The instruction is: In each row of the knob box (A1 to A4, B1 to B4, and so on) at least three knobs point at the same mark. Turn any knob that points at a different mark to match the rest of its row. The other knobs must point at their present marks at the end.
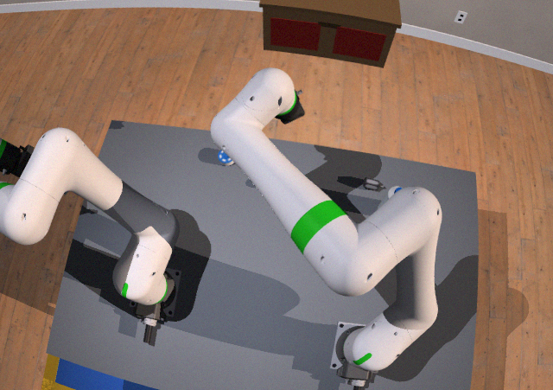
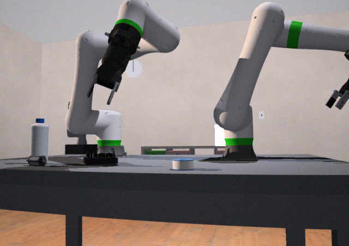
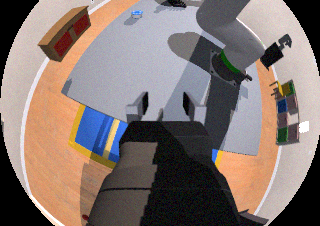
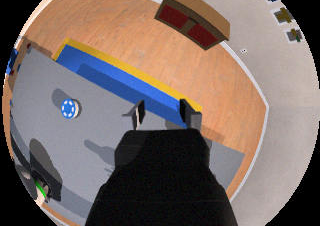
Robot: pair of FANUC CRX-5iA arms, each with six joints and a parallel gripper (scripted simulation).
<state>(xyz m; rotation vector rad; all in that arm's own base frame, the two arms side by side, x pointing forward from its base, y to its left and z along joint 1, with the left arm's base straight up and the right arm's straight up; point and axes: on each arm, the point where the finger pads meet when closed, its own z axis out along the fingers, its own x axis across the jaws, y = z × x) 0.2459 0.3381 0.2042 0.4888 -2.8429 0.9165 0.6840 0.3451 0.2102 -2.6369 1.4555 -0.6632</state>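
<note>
Grey bench (image 1: 147, 153) (image 2: 253, 184) (image 3: 120, 66) (image 4: 95, 128): black, low, rectangular knob box (image 2: 101, 160) (image 3: 176, 3) seen near far edge in left wrist view; marks unreadable. Left fingers (image 1: 16, 160) (image 2: 335, 107) and right fingers (image 1: 292, 112) (image 2: 98, 99) spread wide, nothing held. Knobs judged stiff; one to be gripped squarely across its sides, neighbours avoided.

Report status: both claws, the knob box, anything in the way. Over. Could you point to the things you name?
Left claw (image 1: 15, 160) (image 2: 335, 105) (image 3: 166, 102) and right claw (image 1: 292, 112) (image 2: 98, 99) (image 4: 162, 106) open, empty. Black knob box (image 2: 100, 161) (image 3: 176, 4) on table (image 1: 250, 297) (image 2: 169, 184) (image 3: 135, 61), marks unreadable. White right arm (image 1: 272, 171) (image 2: 84, 60) blocks its top view.
</note>
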